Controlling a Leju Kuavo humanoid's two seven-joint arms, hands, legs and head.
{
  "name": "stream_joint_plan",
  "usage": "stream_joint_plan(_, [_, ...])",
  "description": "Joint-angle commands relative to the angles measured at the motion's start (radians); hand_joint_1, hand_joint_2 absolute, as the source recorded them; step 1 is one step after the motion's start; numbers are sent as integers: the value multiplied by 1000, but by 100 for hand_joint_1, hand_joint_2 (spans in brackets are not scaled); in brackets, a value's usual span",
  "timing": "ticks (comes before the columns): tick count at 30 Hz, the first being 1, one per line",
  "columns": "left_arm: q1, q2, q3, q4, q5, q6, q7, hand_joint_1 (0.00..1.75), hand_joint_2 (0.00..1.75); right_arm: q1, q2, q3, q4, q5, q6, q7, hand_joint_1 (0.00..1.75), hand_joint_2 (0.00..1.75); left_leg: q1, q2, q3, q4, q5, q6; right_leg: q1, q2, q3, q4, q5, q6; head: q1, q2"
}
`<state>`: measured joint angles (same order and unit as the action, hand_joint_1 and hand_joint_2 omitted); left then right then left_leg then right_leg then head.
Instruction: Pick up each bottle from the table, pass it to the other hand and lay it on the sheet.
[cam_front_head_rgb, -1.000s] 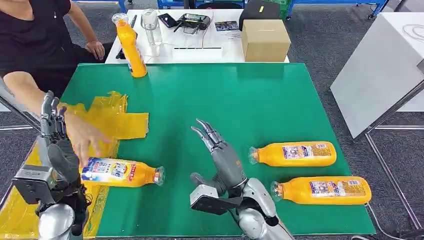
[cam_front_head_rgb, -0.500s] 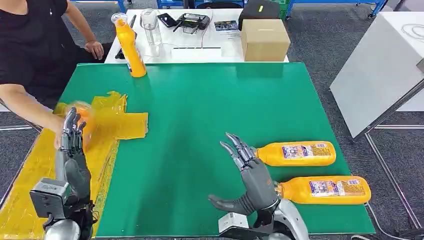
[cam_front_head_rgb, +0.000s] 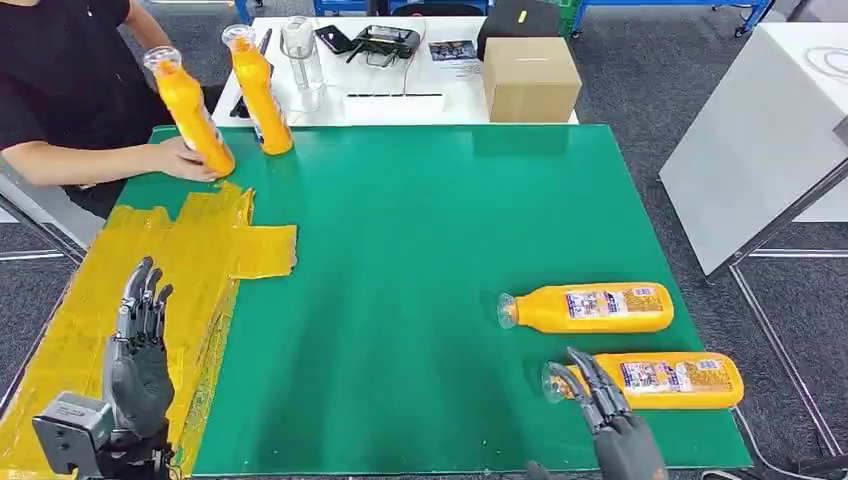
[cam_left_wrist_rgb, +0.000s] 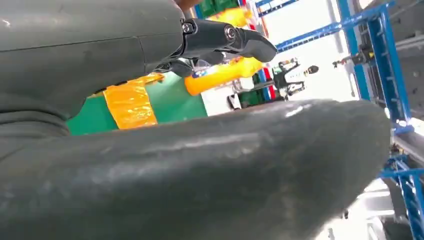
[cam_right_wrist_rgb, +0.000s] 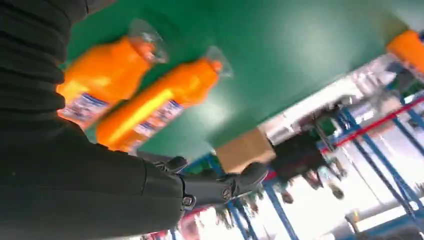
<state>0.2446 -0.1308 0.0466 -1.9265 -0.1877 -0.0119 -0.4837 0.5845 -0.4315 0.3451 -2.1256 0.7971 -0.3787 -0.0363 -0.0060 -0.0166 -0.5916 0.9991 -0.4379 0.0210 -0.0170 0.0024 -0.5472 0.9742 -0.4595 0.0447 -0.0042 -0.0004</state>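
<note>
Right hand (cam_front_head_rgb: 618, 425) raised above the near edge of the green table (cam_front_head_rgb: 450, 230), fingers extended and apart, holding nothing, fingertips above the cap end of the nearest bottle (cam_front_head_rgb: 650, 380). Left hand (cam_front_head_rgb: 140, 350) raised over the yellow sheet (cam_front_head_rgb: 90, 310), fingers straight and spread, likewise empty (wrist view mostly its own grey cover).

Nearest bottle lying on its side on the green surface at the near right: orange body, clear cap pointing left, printed label with blue and white around the middle. Second bottle (cam_front_head_rgb: 590, 307) just beyond it, also lying flat, parallel, same orange body, clear cap and label; the two close but apart.

Yellow sheet crumpled and wrinkled, covering the left side of the table, one flap reaching onto the green.

Farther back, at the far left corner, third bottle (cam_front_head_rgb: 190, 112) tilted, gripped near its base by a person's hand (cam_front_head_rgb: 190, 160). Fourth bottle (cam_front_head_rgb: 259, 90) upright beside it at the far edge. Beyond, white table (cam_front_head_rgb: 400, 100) bearing a cardboard box (cam_front_head_rgb: 530, 78).
</note>
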Motion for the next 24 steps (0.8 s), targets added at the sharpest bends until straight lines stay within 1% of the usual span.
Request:
stream_joint_plan(1, [-30,34,37,76,-2,-12,9,0,0,114,238,-528,-4,-103,325,-279,0,175,1,-2,4,-1,-1,-1,1,-3,3,-2,-2,0,0,0])
stream_joint_plan(2, [-30,37,39,77,-1,-14,13,0,0,102,290,-596,-9,-86,390,-317,0,175,2,-2,6,-2,-1,-2,2,-4,6,-3,-2,-1,0,0])
stream_joint_plan(3, [-29,38,41,78,0,-17,15,0,0,85,341,-668,-13,-73,476,-356,0,175,2,-2,6,-2,-1,-2,2,-3,5,-2,-2,0,0,0])
stream_joint_plan(4, [-34,42,43,83,5,-22,18,0,0,66,367,-715,-10,-71,533,-375,0,175,2,-2,6,-2,-1,-2,2,-3,5,-2,-2,-1,0,0])
stream_joint_plan(5, [-35,42,44,85,6,-22,18,0,0,59,379,-733,-10,-65,552,-389,0,175,0,-1,5,-1,-1,-1,0,-2,3,-1,-2,1,0,0])
stream_joint_plan(6, [-41,45,47,91,12,-29,20,0,0,31,408,-783,6,-35,609,-404,0,175,2,-1,7,-2,-2,-1,2,-2,6,-2,-2,0,0,0])
stream_joint_plan(7, [-46,47,47,94,15,-33,21,0,0,12,411,-805,23,-16,631,-400,0,175,2,-1,9,-2,-3,-2,3,-3,8,-3,-3,-1,0,0])
stream_joint_plan(8, [-54,49,43,102,18,-40,22,0,0,-18,408,-831,62,-1,648,-394,0,175,2,0,7,-2,-2,-1,2,-2,7,-2,-2,0,0,0])
stream_joint_plan(9, [-60,52,41,108,18,-42,22,0,0,-41,401,-848,92,25,656,-386,0,175,3,0,9,-2,-2,-2,3,-2,10,-4,-2,-1,0,0])
stream_joint_plan(11, [-67,54,40,111,18,-42,22,0,0,-66,394,-863,124,32,663,-390,0,175,2,1,7,-2,-1,-1,2,0,10,-3,-1,1,0,0])
stream_joint_plan(12, [-68,54,39,112,18,-43,23,0,0,-72,392,-867,133,34,664,-395,0,175,3,1,8,-2,-2,-1,3,0,12,-5,-1,0,0,0])
stream_joint_plan(14, [-68,54,39,112,18,-43,23,0,0,-72,392,-867,133,34,664,-395,0,175,1,1,7,-1,-2,0,1,-1,10,-2,-1,1,0,0])
stream_joint_plan(15, [-68,54,39,112,18,-43,23,0,0,-72,392,-867,133,34,664,-395,0,175,2,0,9,-2,-2,-1,2,-1,11,-4,-2,0,0,0])
stream_joint_plan(16, [-68,54,39,112,18,-43,23,0,0,-72,392,-867,133,34,664,-395,0,175,2,0,8,-1,-2,-1,2,-1,8,-3,-1,1,0,0])
stream_joint_plan(18, [-68,54,39,112,18,-43,23,0,0,-72,392,-867,133,34,664,-395,0,175,2,1,9,-2,-2,-1,2,0,9,-4,-1,0,0,0])
stream_joint_plan(19, [-80,62,35,123,29,-57,33,0,0,-105,387,-890,173,81,663,-344,0,175,1,1,8,-2,-2,-1,1,0,8,-3,-2,1,0,0])
stream_joint_plan(20, [-96,66,35,139,36,-62,36,0,0,-151,356,-908,244,89,670,-343,0,175,2,1,10,-2,-3,-1,2,0,10,-4,-2,0,0,0])
stream_joint_plan(21, [-107,69,34,150,39,-66,37,0,0,-179,333,-916,289,91,673,-343,0,175,2,2,8,-2,-1,-1,2,1,11,-4,-1,1,0,0])
stream_joint_plan(22, [-113,70,33,156,40,-67,37,0,0,-192,321,-920,313,92,678,-344,0,175,3,4,11,-3,-2,-1,3,2,15,-7,0,0,0,0])
stream_joint_plan(24, [-131,76,23,172,44,-74,37,0,0,-214,290,-926,355,101,700,-344,0,175,1,2,7,-2,-1,0,1,1,12,-3,0,2,0,0])
